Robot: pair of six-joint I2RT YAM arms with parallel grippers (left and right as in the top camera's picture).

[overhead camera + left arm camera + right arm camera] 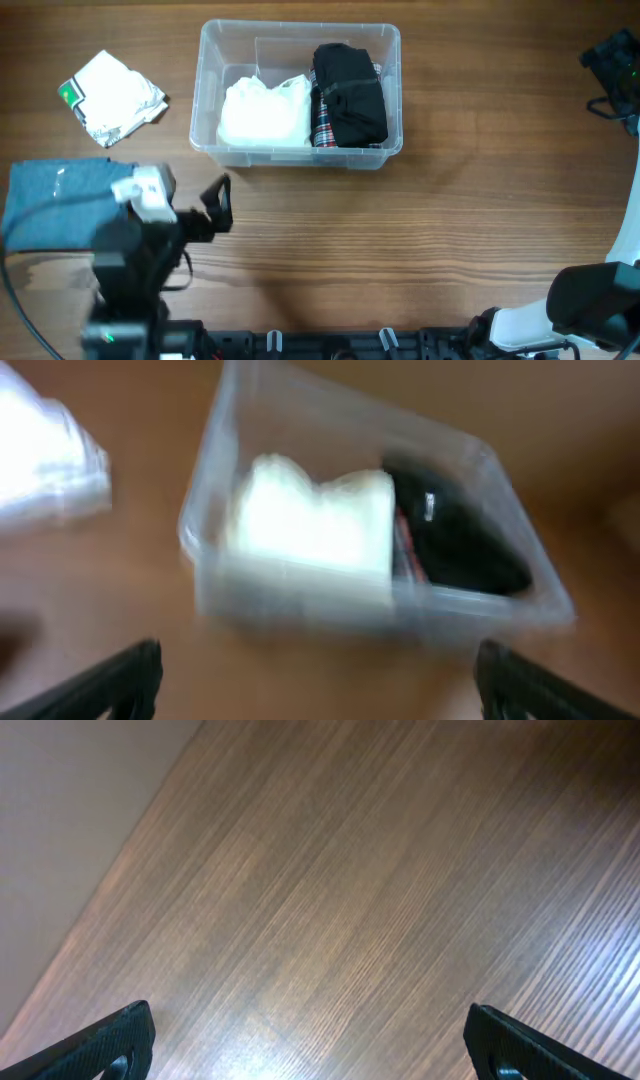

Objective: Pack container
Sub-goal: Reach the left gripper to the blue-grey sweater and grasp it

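Note:
The clear plastic container (pixel 300 150) stands at the table's top middle. It holds a white folded cloth (pixel 265 112), a plaid item (pixel 322 125) and a black folded garment (pixel 350 95). My left gripper (pixel 215 205) is open and empty, in front of the container's left corner. The left wrist view is blurred and shows the container (pixel 480 615) ahead of the wide-apart fingers (pixel 315 685). My right gripper (pixel 310 1045) is open and empty over bare wood; in the overhead view it shows at the upper right edge, the right arm's body at the lower right.
A crumpled white packet with a green tag (pixel 112 95) lies at the upper left. A folded blue cloth (pixel 55 200) lies at the left edge beside my left arm. My right gripper is at the upper right edge.

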